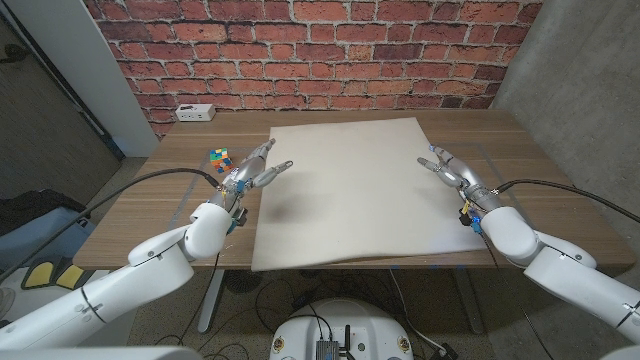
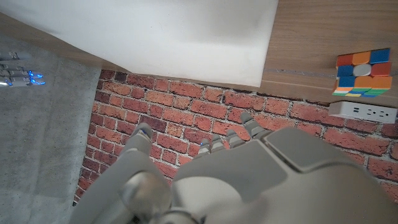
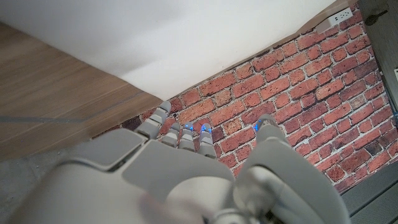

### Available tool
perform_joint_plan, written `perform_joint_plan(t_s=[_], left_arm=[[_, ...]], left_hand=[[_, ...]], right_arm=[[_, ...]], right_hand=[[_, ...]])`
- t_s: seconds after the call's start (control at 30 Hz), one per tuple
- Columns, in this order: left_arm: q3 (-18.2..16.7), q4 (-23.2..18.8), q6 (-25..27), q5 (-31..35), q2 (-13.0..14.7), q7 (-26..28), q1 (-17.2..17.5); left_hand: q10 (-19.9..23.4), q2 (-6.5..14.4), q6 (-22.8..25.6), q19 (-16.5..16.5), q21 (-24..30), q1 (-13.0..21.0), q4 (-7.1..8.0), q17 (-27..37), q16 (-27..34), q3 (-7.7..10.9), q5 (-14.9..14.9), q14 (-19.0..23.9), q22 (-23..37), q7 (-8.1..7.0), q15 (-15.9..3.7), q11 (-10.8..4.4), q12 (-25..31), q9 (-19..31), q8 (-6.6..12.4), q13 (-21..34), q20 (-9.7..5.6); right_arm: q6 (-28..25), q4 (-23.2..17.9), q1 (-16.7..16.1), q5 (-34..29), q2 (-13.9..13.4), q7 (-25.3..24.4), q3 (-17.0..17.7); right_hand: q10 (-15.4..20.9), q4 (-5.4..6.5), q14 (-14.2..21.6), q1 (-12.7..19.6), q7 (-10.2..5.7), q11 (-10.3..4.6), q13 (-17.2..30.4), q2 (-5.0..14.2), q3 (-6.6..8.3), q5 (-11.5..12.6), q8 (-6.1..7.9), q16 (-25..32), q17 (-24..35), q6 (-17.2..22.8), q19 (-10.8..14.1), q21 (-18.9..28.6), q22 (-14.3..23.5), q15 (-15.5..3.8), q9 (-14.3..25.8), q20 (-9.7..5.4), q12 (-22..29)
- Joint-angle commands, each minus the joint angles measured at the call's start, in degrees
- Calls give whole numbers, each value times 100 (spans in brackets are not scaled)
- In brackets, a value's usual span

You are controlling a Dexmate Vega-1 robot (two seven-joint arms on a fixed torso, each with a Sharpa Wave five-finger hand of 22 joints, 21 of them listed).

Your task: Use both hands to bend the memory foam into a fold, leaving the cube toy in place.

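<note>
A large white sheet of memory foam (image 1: 348,190) lies flat on the wooden table (image 1: 530,160); it also appears as the memory foam (image 2: 161,34) and the memory foam (image 3: 186,43). The colourful cube toy (image 1: 219,157) sits on the bare wood just left of the foam, also seen as the cube toy (image 2: 362,74). My left hand (image 1: 250,173) hovers at the foam's left edge, fingers spread, holding nothing. My right hand (image 1: 452,170) hovers at the foam's right edge, fingers apart and empty. The left hand (image 2: 249,174) and right hand (image 3: 186,174) show from behind.
A white power strip (image 1: 195,112) lies at the table's back left, near the brick wall (image 1: 320,50); it shows as the power strip (image 2: 364,112) too. Bare wood runs along both sides of the foam. Cables trail from both arms.
</note>
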Motion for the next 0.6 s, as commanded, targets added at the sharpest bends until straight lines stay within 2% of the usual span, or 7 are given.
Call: perform_joint_plan(t_s=[0.03, 0.6], left_arm=[[48, -499, 368, 421, 198, -99, 263], [54, -843, 617, 816, 467, -394, 421]], left_hand=[[-383, -68, -381, -15, -11, 6, -3, 13, 7, -25, 19, -350, 34, -50, -24, -24, 16, 22, 37, 3, -32], [-461, -116, -456, -56, -84, 24, -45, 11, -19, -60, 22, -413, 33, -56, -18, -28, -14, 25, 8, 6, -57]], right_arm=[[-696, -546, -500, -584, -203, -303, 243], [-1581, -1120, -867, -1183, -237, -373, 260]], right_hand=[[34, -9, 0, 94, 12, 1, 19, 1, 30, 0, 36, 19, 8, 86, 13, -6, 15, -32, 25, 18, 11], [120, -60, 60, 189, 0, -8, 18, 11, 84, -7, 55, 31, 1, 175, 51, 2, 14, -58, 26, 46, 34]])
